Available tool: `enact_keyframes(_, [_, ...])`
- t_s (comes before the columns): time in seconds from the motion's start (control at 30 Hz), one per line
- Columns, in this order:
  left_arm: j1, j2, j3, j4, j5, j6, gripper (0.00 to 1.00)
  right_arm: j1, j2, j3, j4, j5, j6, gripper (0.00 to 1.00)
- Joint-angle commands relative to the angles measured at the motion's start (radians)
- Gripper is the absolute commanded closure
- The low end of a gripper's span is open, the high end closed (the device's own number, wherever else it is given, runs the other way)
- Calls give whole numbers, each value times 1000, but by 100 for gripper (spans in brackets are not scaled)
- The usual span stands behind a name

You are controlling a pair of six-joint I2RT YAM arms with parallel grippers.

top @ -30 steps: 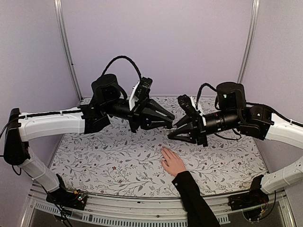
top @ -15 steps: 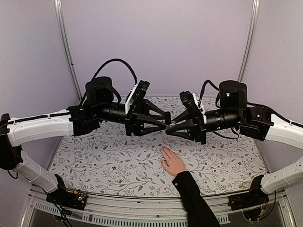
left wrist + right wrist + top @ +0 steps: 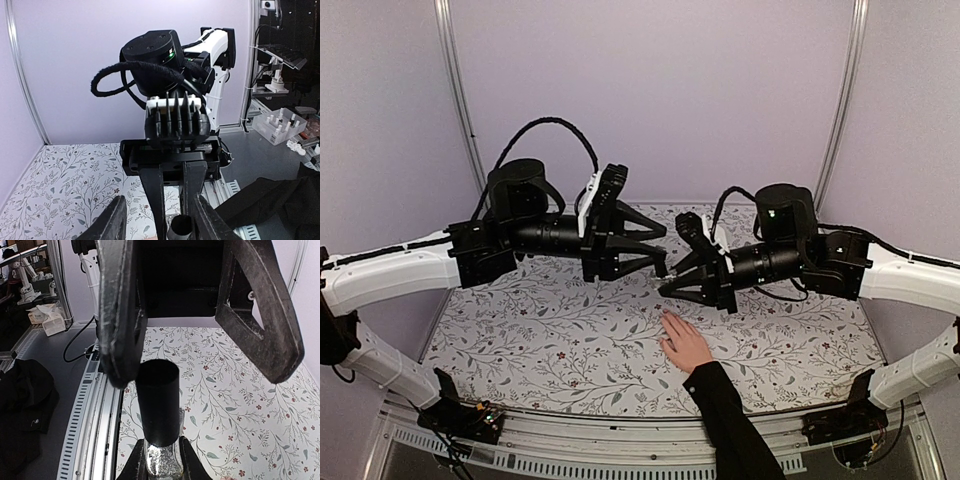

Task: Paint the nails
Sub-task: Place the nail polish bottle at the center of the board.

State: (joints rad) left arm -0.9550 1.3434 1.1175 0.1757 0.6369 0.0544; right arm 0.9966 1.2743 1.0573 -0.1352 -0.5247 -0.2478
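Your right tool point(image 3: 161, 467) is gripping the bottle point(image 3: 160, 461) by its glittery glass body, both fingers pressing against it, with the black cap point(image 3: 158, 400) sticking out past the fingertips. Your left tool point(image 3: 663, 255) is standing open: in the right wrist view its two fingers are sitting wide apart on either side of the cap, one of them right up against it. From above, the two tools are facing each other tip to tip over the middle of the counter point(image 3: 550, 330), the left one reaching in from the left and a little higher, the right one angling in from the right and lower. Both are hanging in the air, clear of the flowered surface. Just below and in front of the right tool, a hand point(image 3: 687, 347) in a black sleeve point(image 3: 725, 410) is lying flat on the counter, fingers pointing away from the near edge towards the tools. The nails point(image 3: 667, 320) are sitting at those fingertips, near the right tool's tip but apart from it; they are showing too small for you to see any detail on them.
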Motion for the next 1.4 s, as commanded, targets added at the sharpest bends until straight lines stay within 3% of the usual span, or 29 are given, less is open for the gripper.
enact_keyframes(0.0, [-20, 25, 36, -77, -17, 46, 54, 5, -2, -3, 19, 21, 3, 100])
enact_keyframes(0.17, [-24, 28, 34, -126, -7, 63, 58, 5, -11, -11, 26, 30, 5, 100])
enact_keyframes(0.37, [-28, 36, 36, -157, 17, 69, 71, 5, -18, -20, 43, 38, 10, 100])
enact_keyframes(0.63, [-35, 50, 44, -173, 45, 81, 66, 2, -22, -21, 47, 47, 12, 100])
enact_keyframes(0.77, [-36, 37, 36, -171, 20, 83, 87, 0, -23, -25, 46, 44, 13, 100])
enact_keyframes(0.97, [-32, 9, 4, -116, -1, 65, 96, -2, -14, -41, 59, 38, 15, 100])
enact_keyframes(1.03, [-21, -8, -25, -78, -19, 45, 100, -5, -16, -55, 74, 48, 25, 88])
enact_keyframes(1.13, [12, -30, -85, -5, -40, -8, 100, -13, -21, -79, 99, 56, 44, 59])
enact_keyframes(1.23, [48, -51, -153, 76, -61, -50, 100, -28, -38, -113, 125, 65, 67, 44])
enact_keyframes(1.33, [90, -70, -228, 153, -112, -112, 100, -53, -61, -149, 176, 68, 88, 18])
enact_keyframes(1.37, [103, -74, -254, 175, -133, -127, 100, -61, -68, -165, 184, 71, 97, 14])
